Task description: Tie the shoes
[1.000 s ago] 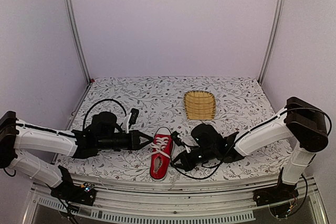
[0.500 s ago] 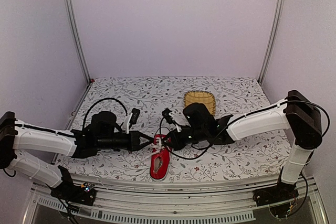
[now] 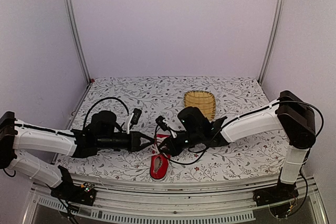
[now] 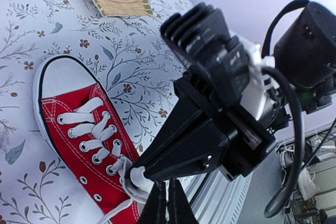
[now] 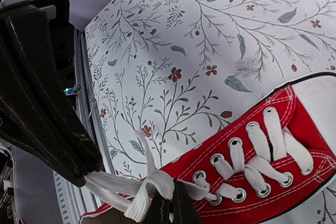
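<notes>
Red low-top canvas sneaker (image 3: pixel 159 166) with a white rubber toe lies on the flowered tablecloth (image 3: pixel 247 95), nearer the arms than the yellow woven basket (image 3: pixel 199 104) and a little to its left. Within the last second the black right gripper (image 5: pixel 168 208) has swung from below the basket across the shoe to meet the black left gripper (image 4: pixel 168 205), so I judge the crossing of strands is under way. Both sets of jaws are pinched narrow on the white laces (image 5: pixel 149 184) by the top eyelets, tips nearly touching.
</notes>
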`<state>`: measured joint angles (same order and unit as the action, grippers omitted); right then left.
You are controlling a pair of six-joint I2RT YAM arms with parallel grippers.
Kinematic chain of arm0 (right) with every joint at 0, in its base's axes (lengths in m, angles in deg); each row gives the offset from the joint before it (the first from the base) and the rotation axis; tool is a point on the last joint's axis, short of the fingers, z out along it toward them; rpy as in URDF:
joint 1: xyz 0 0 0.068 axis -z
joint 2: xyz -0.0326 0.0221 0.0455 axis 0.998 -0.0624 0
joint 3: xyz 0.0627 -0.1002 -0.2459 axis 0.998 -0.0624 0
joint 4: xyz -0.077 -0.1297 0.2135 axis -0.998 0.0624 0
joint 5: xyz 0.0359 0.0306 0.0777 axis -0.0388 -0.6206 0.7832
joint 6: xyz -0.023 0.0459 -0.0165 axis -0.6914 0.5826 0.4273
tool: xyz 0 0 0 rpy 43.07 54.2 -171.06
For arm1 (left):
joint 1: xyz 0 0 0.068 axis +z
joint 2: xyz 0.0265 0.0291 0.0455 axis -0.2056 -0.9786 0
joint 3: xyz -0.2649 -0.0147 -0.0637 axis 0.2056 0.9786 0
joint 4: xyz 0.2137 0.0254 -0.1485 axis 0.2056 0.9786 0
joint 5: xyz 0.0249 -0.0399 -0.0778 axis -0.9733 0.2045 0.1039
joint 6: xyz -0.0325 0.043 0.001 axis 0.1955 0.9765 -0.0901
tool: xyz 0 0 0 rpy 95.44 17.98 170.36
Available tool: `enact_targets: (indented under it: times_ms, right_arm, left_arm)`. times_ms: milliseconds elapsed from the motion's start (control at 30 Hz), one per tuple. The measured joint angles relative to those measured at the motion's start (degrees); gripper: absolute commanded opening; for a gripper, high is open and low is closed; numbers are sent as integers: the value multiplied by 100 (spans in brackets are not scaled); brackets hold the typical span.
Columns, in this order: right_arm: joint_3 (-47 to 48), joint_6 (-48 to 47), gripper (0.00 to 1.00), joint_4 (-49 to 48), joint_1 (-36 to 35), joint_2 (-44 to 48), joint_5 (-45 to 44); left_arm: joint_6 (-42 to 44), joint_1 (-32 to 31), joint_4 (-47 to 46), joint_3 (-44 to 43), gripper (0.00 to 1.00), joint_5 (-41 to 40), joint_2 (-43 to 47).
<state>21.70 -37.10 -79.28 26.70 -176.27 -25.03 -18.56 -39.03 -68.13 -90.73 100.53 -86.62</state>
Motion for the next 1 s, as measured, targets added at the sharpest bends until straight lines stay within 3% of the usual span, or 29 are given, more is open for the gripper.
enact_targets:
  times_ms: [367,467,667,767,867,1000]
  right_arm:
    - [-479,308,2,-356,-190,-44,111]
    - [-649,413,2,-496,-199,-44,114]
    - [-754,555,2,-647,-223,-44,114]
    - [-765,573,2,-669,-225,-44,111]
    - [-787,579,2,-702,-227,-44,114]
    - [-789,584,2,-713,-229,-44,111]
  left_arm:
    - [470,-621,332,-2,0,118,-63]
    - [581,-767,476,-2,8,122,-59]
    - [688,-850,833,0,38,-98,404]
    - [691,-859,951,-4,48,-356,892]
    - [645,-787,1086,-79,48,-575,1141]
    - [514,-468,1322,-321,38,-597,960]
